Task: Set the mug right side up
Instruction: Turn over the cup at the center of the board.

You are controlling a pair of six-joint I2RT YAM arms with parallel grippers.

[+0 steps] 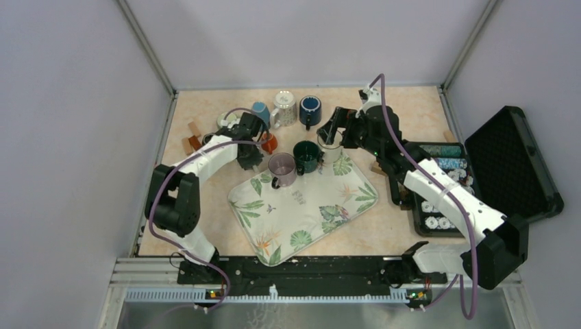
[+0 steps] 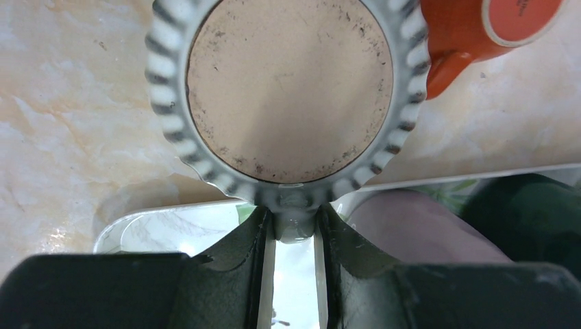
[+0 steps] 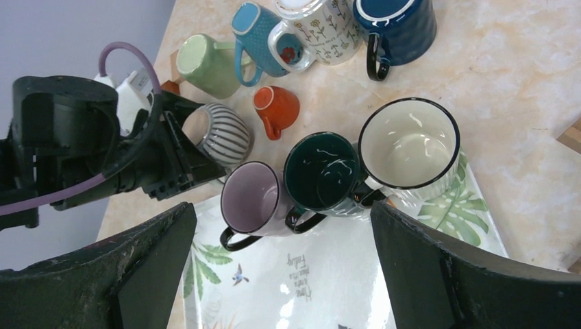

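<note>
L claw pinches striped mug handle; R wrist cam: mug sideways.

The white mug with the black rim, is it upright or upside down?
Upright. The white mug has its mouth facing up, and its empty inside shows from above.

The mug is wearing grey and white stripes, the small cup glowing orange, the tray flaunting green leaves.
</note>
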